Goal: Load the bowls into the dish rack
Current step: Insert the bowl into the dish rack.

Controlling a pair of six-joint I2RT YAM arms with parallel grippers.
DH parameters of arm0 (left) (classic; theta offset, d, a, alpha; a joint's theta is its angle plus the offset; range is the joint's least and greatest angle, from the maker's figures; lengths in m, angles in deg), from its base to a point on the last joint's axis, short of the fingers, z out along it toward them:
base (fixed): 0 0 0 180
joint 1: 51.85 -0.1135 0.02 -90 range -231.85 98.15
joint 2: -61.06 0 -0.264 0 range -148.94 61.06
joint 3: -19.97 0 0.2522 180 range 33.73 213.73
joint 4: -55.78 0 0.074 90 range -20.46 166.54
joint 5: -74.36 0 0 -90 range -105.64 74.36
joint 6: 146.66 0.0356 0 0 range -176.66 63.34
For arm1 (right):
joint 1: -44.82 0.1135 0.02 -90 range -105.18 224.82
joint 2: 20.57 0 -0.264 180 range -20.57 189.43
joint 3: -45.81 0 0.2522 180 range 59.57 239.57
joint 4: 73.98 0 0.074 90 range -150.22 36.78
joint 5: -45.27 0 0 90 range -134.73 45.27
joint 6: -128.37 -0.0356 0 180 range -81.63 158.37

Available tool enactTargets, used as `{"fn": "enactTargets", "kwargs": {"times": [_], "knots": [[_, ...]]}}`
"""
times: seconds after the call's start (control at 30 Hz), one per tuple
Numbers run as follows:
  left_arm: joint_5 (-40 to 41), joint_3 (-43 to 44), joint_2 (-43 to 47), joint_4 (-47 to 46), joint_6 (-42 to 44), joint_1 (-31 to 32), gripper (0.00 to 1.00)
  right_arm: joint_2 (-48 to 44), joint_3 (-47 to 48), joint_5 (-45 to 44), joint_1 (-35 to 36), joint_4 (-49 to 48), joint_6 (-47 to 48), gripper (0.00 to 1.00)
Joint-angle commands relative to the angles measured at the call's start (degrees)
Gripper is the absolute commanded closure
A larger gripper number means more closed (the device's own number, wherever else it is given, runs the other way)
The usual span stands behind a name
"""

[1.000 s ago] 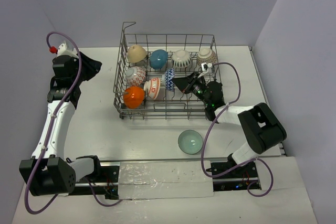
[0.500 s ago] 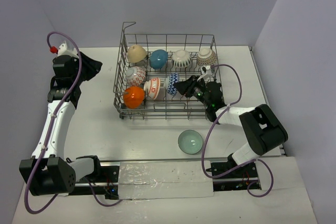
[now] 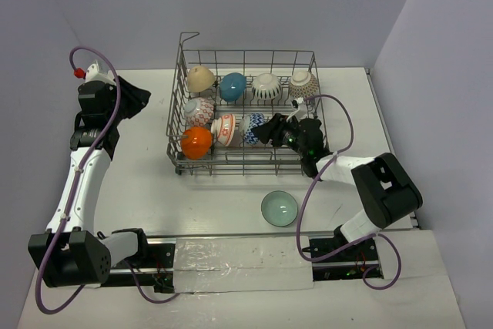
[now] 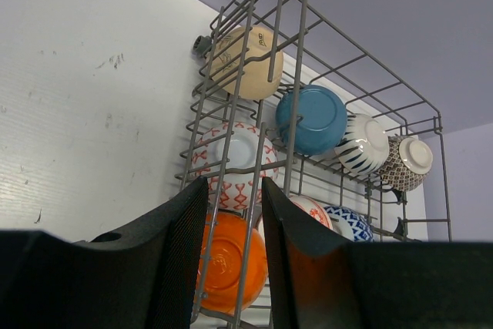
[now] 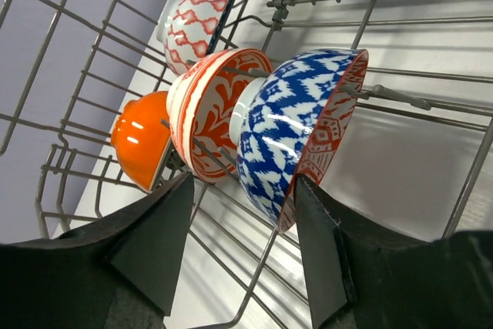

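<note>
- You've got one pale green bowl (image 3: 279,208) on the tabletop (image 3: 139,182), upright, outside the dish rack (image 3: 231,161) at its 5 o'clock.
- Near row of the rack, on edge in the tines, 9 to 3 o'clock: plain orange bowl (image 3: 197,142), orange-red patterned bowl (image 3: 224,129), blue-white patterned bowl (image 3: 251,127).
- Your right end effector (image 3: 263,130) is inside the rack at 3 o'clock of the blue-white bowl, released, with the jaws spread wide just beside its rim.
- The red-lattice bowl (image 3: 199,110) sits at 12 o'clock of the orange one.
- Your left end effector (image 4: 233,186) is well apart at the rack's 9 o'clock, partly open and empty.
- Far row, 9 to 3 o'clock: tan bowl (image 3: 201,78), teal-blue bowl (image 3: 233,85), white striped bowl (image 3: 267,87), brown patterned bowl (image 3: 304,82).
</note>
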Motion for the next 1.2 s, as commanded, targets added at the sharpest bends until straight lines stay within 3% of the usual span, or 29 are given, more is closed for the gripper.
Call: {"fn": "enactTargets", "kwargs": {"times": [0.0,0.33,0.7,0.9,1.17], "knots": [[-0.90,-0.24,0.08,-2.73,-0.14,0.35,0.60,-1.37,3.00,1.22,-0.17,-0.15,1.00,0.37],[-0.63,-0.24,0.25,-2.65,0.03,0.61,0.60,-2.24,4.31,2.46,-0.17,1.87,2.22,0.26],[-0.72,-0.24,0.52,-2.65,0.03,0.79,0.60,-14.02,8.35,-7.03,-0.25,23.47,12.86,0.23],[-0.37,-0.15,0.51,-2.38,0.21,0.79,0.60,-23.94,8.88,-9.32,0.18,28.49,16.98,0.23],[0.33,-0.06,1.31,-2.38,0.65,0.87,0.60,-35.82,15.64,-0.90,1.67,37.81,23.23,0.24]]}}
